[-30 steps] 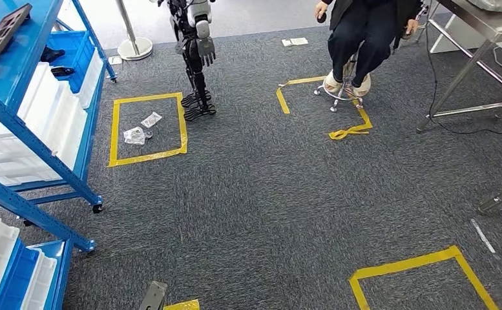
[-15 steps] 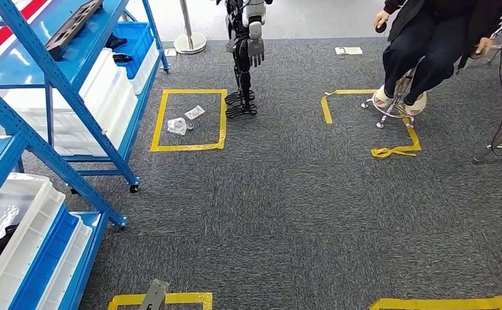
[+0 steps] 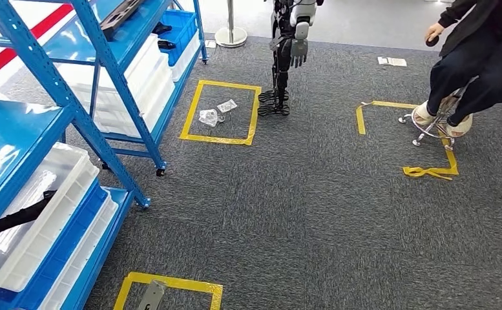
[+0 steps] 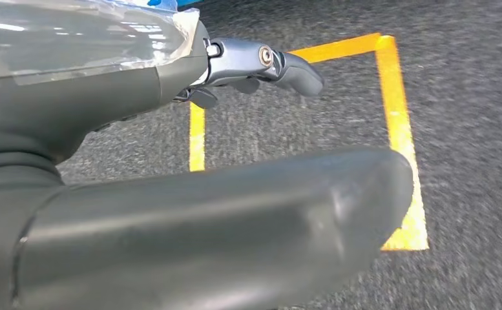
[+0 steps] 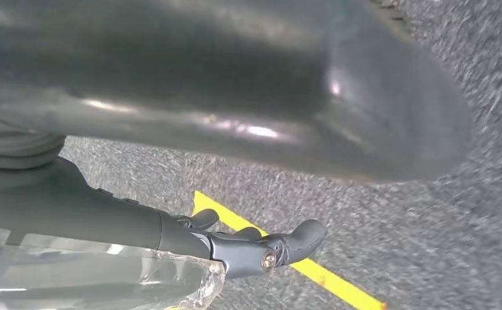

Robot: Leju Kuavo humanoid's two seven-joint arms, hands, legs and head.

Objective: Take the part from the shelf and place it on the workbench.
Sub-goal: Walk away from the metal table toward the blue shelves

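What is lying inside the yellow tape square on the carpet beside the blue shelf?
Inside the yellow tape square lie two small clear plastic bags. What the bags contain is too small to tell.

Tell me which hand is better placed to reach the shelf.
Left, probably: the shelf stands on the robot's left, and the left hand is empty. The right hand is empty too.
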